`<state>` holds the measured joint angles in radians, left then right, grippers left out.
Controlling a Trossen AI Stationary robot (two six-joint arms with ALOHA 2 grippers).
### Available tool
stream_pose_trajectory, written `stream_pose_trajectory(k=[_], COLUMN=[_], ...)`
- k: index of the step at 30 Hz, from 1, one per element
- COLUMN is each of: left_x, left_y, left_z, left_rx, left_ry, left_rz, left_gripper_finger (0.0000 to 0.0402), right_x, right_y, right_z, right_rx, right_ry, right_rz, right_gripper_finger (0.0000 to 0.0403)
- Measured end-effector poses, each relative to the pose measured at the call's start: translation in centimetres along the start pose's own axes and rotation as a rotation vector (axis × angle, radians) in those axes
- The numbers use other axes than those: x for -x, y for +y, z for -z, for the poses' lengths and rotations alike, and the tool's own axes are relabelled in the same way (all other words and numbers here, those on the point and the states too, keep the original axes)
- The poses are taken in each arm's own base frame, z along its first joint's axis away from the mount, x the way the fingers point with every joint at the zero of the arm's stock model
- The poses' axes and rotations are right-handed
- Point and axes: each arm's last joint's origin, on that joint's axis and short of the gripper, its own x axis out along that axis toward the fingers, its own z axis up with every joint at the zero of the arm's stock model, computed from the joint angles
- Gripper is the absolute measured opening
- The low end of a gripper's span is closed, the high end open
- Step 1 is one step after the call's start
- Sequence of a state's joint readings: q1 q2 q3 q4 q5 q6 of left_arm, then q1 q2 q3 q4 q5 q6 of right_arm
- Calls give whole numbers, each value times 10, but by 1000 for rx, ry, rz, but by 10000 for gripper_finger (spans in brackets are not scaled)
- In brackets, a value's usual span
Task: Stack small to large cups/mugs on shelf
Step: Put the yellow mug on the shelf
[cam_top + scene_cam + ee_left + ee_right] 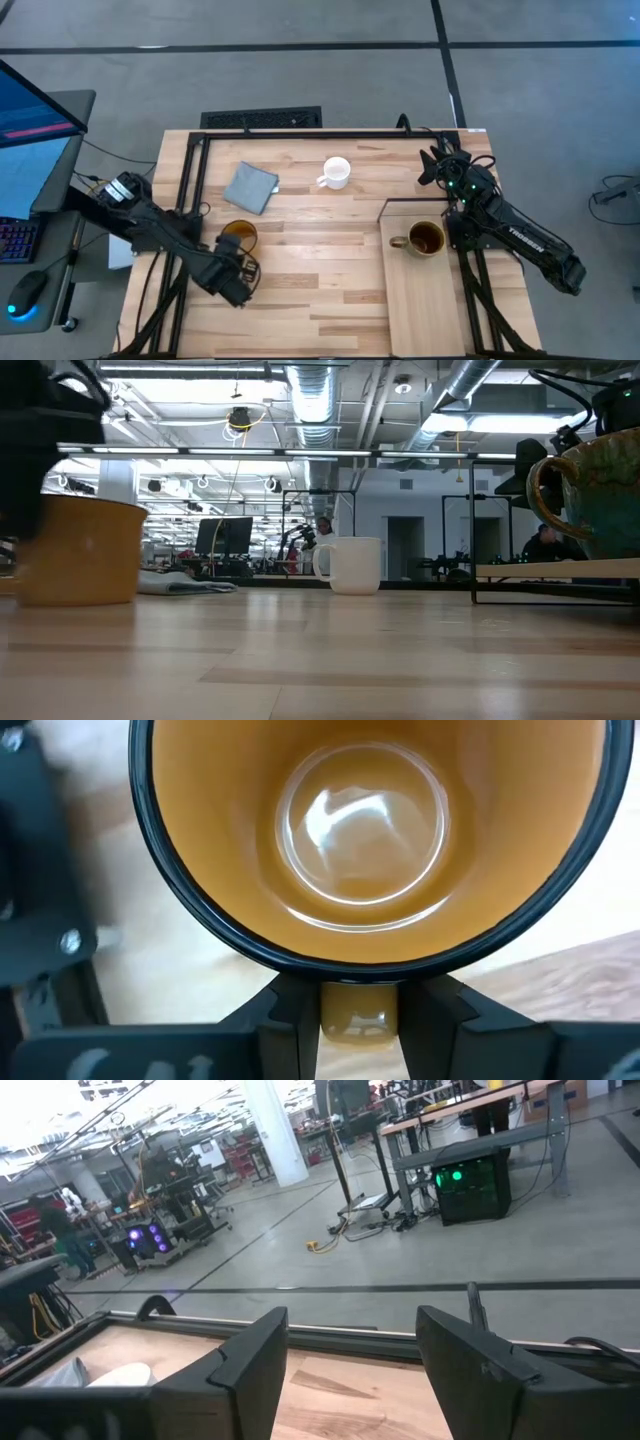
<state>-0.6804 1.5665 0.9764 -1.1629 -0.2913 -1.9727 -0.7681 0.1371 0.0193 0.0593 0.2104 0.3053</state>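
Observation:
The yellow-orange mug [238, 236] is held upright just above the planked table at the left, and my left gripper [240, 260] is shut on it from its near side. Further back, the white mug [335, 172] rests on its base on the table. The dark brown mug [425, 240] stands on the pale shelf board [420, 310] at the right. My right gripper [435, 166] waits open at the table's far right, past the shelf's far end, with nothing between its fingers [250, 1370]. My left gripper pinches the yellow-orange mug's handle [358, 1020] between its two fingers [290, 1020]. They come steeply from above on the mug's near side. The mug stays upright, mouth up, with its base [78, 598] a little off the tabletop.
A grey-blue cloth [250, 187] lies flat behind the yellow-orange mug, left of the white mug. A black frame rail [330, 133] runs along the table's far edge. Bare planks lie between the yellow-orange mug and the shelf.

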Motion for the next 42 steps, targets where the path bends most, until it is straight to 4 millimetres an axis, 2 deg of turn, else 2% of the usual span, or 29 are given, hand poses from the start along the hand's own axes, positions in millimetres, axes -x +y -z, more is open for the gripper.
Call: stream_pose_trajectory(k=[11,18,24,28,34,42], left_x=[-9,-13,-7,2,16,55], left_y=[-37,-69,-91,-102,-112,-129], left_z=[-47,-85,-113,-121,-126,-125], left_rx=[-216,-306,-339,-382,-381,-496], left_ry=[-52,-80,-127,-145,-193,-295], left_rz=[176,431,684,870,1058,1164], left_gripper_finger=[84,84,84,84,84,84], right_x=[0,0,0,0,0,0], right_y=[0,0,-1,-1,-1,-1], right_z=[0,1,3,4,4,4], right_rx=[0,1,6,9,9,10], right_ry=[1,7,30,42,43,44], right_rz=[1,3,10,14,14,14], right_gripper_finger=[244,244,244,244,244,244])
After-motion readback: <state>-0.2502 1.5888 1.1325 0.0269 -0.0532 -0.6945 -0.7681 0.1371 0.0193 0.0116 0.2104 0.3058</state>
